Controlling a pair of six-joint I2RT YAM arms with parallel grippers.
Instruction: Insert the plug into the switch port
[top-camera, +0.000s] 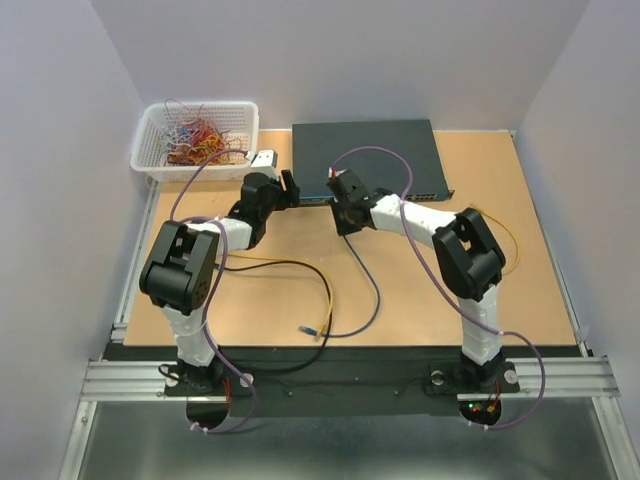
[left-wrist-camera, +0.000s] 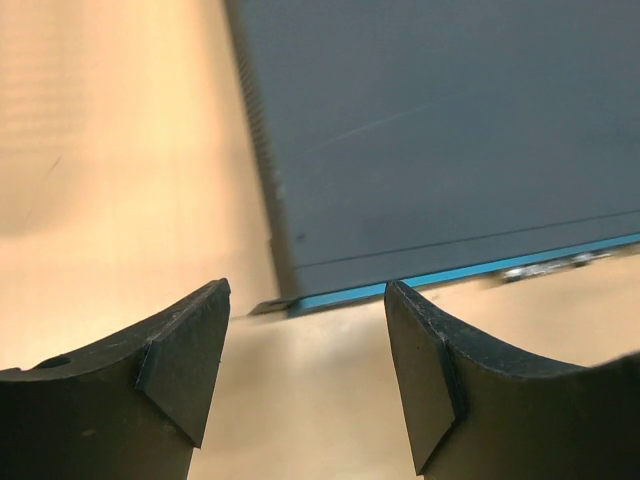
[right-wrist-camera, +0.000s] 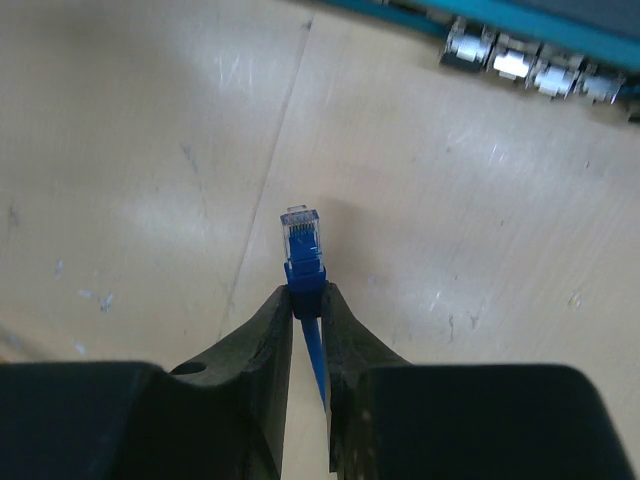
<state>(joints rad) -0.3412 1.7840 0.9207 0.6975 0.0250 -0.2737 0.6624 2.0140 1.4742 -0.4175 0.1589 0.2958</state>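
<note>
The plug (right-wrist-camera: 302, 232) is seen best in the right wrist view. It is held by the right fingers (right-wrist-camera: 262, 350), which are closed on its blue boot just behind the clear connector. Its long axis is directed straight forward from the fingertips, and its blue cable (right-wrist-camera: 318, 365) is led back between them. The plug is carried above the worktop (right-wrist-camera: 130, 150) and is not yet in contact with anything. The ports (right-wrist-camera: 530, 62) of the switch are found ahead and to the right of the plug tip, near but clearly apart. It is judged that the plug must be shifted to the right before it is pushed forward.

In the left wrist view the left fingers (left-wrist-camera: 185, 350) are spread open and nothing is held between them. The left front corner of the switch (left-wrist-camera: 440, 130) is seen just ahead of them.

In the top view both arms are extended to the front edge of the switch. The left one is placed at its left front corner and the right one before the front edge. The plug itself cannot be made out here. The right arm, which holds the plug, is the nearer one to the ports.
</note>
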